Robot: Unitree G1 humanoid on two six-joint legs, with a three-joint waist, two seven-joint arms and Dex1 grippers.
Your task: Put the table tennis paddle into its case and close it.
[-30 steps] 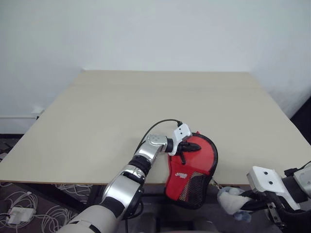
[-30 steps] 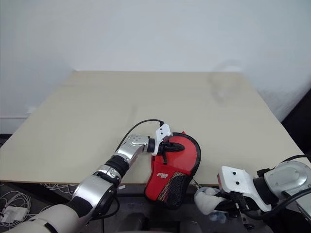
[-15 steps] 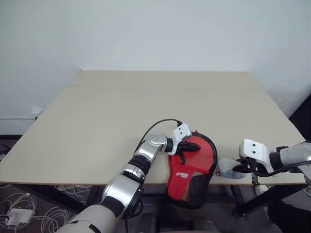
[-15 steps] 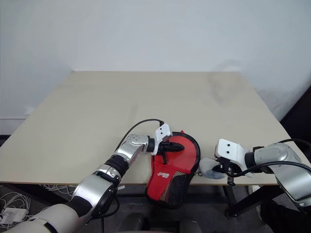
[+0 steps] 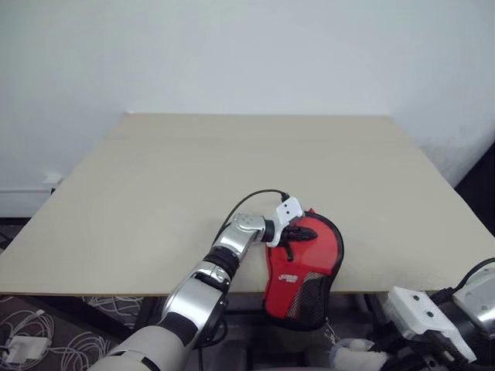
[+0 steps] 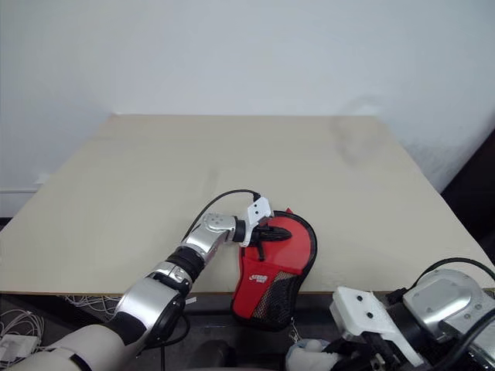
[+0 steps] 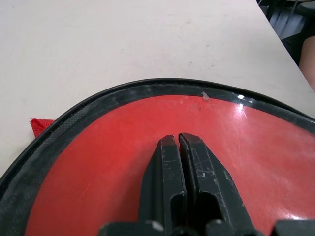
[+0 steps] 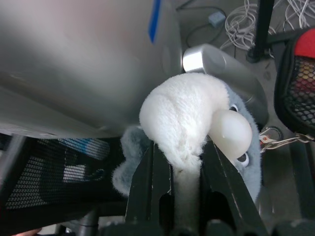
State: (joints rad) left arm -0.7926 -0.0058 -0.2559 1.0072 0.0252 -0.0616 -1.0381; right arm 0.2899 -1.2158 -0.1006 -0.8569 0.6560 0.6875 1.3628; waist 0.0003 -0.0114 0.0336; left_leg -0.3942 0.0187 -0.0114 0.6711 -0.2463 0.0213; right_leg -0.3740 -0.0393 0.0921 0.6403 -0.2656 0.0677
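The red case point(image 5: 305, 259) lies at the table's front edge, white logo up, its black mesh end point(image 5: 300, 305) hanging over the edge. My left gripper point(image 5: 311, 232) is shut, with its fingertips resting on the case's red top point(image 7: 98, 162) inside the black edging. The paddle is hidden. In front of the table edge at the right, my right gripper point(image 8: 179, 152) is shut on a grey-blue and white plush toy point(image 8: 182, 113). A thin metal chain point(image 8: 268, 140) runs from the toy toward the mesh end.
The beige table point(image 5: 232, 170) stretches back to a white wall. Its front edge runs just under the case. Loose cables point(image 5: 23, 348) lie on the floor at the left, and more cables point(image 8: 246, 14) lie below the table.
Half a second ago the right gripper held the plush toy up at the table's front edge; now it has moved back in front of the edge. The left gripper stays on the case.
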